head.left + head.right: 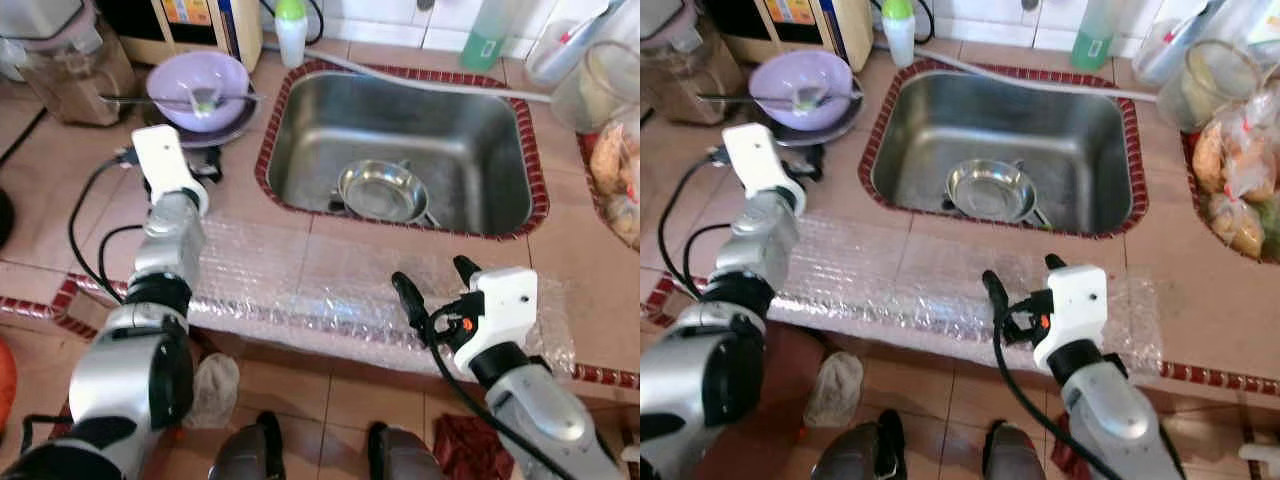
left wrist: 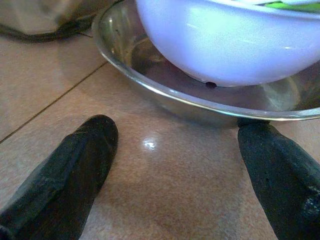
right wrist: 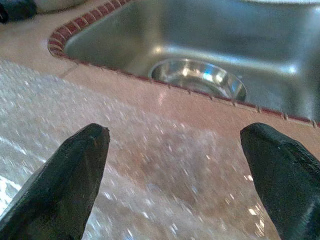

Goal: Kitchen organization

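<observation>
Lavender bowl [image 2: 225,45] cropped, left claw [image 2: 175,170] spread beneath

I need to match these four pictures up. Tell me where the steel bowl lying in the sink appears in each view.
Left eye view: steel bowl at the near side of the sink, centre frame.
Right eye view: same bowl, slightly right of centre.
Left wrist view: not in it; the steel dish there carries a purple bowl.
Right wrist view: beyond the open fingers, upper middle.
Shared landmark: the sink's red tile border.
</observation>
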Tool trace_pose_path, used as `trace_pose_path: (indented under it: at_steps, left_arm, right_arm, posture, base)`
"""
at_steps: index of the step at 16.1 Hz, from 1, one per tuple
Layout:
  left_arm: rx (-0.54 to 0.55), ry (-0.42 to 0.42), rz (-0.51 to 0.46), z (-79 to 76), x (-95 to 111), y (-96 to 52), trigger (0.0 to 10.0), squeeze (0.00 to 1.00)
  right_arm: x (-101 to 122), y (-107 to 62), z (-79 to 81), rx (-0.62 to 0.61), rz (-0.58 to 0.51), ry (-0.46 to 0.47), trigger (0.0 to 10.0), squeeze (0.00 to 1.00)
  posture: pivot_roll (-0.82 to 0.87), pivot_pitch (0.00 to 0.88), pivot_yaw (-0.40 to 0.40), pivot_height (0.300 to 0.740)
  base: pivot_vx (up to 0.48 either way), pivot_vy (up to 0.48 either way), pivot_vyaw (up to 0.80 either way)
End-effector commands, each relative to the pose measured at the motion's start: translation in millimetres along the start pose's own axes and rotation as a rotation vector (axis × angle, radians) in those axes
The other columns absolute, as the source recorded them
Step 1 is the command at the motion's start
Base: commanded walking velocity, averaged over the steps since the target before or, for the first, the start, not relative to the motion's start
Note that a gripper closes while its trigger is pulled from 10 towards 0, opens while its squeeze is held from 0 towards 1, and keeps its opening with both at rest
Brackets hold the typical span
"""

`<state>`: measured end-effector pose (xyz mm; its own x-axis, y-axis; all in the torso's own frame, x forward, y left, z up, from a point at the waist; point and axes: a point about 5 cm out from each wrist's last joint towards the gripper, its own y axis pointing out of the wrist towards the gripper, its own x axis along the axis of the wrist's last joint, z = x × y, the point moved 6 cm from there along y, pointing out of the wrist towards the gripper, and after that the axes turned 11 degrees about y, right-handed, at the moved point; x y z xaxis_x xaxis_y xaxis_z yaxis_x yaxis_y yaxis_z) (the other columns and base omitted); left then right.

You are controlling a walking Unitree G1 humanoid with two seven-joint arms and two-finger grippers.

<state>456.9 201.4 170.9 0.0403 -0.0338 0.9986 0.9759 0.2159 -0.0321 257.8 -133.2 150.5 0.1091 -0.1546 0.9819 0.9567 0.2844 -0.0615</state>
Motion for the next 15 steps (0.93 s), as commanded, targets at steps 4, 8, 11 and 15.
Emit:
trace_pose_path:
  at_steps: [4, 8, 11, 15]
  left_arm:
    - [0.046, -0.032, -0.015, 7.1, 6, 2.2, 10.0, 0.00]
    - [0.083, -0.057, -0.047, 10.5, 11, -1.1, 10.0, 0.00]
    - [0.093, -0.062, -0.053, 8.5, 3, -15.3, 10.0, 0.00]
    - [0.111, -0.056, -0.004, 14.2, -17, -35.7, 10.0, 0.00]
  right_arm:
    - [2, -1.4, 6.2, 0.022, 0.009, -0.006, 10.0, 0.00]
    - [0, 1.1, 8.0, 0.033, 0.020, -0.009, 10.0, 0.00]
    - [-3, 5.3, 14.0, 0.066, 0.028, -0.014, 10.0, 0.00]
    - [-7, 11.0, 16.7, 0.084, 0.036, -0.009, 10.0, 0.00]
  posture:
    - [-0.25, 0.274, 0.026, 0.740]
    - [-0.23, 0.269, 0.029, 0.740]
    - [-0.20, 0.257, 0.024, 0.740]
    - [-0.18, 0.247, 0.016, 0.740]
  base:
    - [0.000, 0.000, 0.00]
    - [0.000, 0.000, 0.00]
    - [0.000, 0.000, 0.00]
    - [0.000, 0.000, 0.00]
